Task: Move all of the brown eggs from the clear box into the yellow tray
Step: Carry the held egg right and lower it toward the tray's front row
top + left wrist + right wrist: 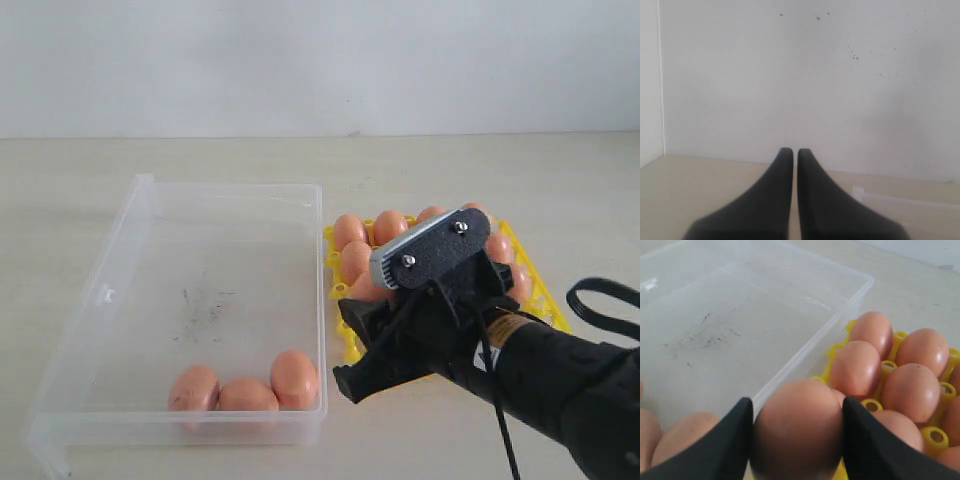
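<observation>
Right tool (796, 442) grasping one brown egg (796, 415) between its two dark fingers (727, 440), over the corner of the yellow tray (537, 292) nearest the clear box (140, 200). Filled tray cups lie just beyond the tool. The box stands just beside the tool on the counter (80, 160), with three brown eggs (246, 392) along one wall. Left tool (790, 156) clenched, fingertips together, nothing between them.
</observation>
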You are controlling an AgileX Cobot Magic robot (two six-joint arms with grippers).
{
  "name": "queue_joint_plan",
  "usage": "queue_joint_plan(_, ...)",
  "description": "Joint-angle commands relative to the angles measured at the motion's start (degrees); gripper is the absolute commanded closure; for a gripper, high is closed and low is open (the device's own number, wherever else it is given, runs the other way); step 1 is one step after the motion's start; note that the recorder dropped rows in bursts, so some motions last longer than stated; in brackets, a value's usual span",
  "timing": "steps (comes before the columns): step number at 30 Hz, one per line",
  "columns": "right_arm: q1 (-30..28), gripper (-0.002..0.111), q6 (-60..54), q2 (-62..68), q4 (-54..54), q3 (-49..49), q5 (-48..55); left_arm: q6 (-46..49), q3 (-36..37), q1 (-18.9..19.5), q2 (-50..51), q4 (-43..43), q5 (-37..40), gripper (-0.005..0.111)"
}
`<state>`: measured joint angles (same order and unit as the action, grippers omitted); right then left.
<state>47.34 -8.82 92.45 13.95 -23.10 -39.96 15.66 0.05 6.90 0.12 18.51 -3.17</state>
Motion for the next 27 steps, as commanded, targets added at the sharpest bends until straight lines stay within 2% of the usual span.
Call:
queue_joint_plan(1, -0.51, 0.109, -0.26, 0.26, -0.96, 2.37, -5.36, 0.31, -0.05, -0.08, -0.12, -0.23, 0.17, 0.103)
queue_joint_plan(9, -4.4, 0.109, 3.17, 0.26, -0.94, 2.37, -2.33, 0.31, -0.05, -0.08, -0.12, -0.23, 0.17, 0.103)
queue_joint_plan(21, -4.42, 0.109, 8.82, 0.26, -5.92, 2.12, 0.77, 0.31, -0.05, -0.08, -0.12, -0.23, 0.17, 0.103)
queue_joint_plan(27, -4.42, 0.109, 8.4, 0.26, -7.14, -2.18, 8.13, 0.31, -0.05, -0.08, -0.12, -0.23, 0.17, 0.103)
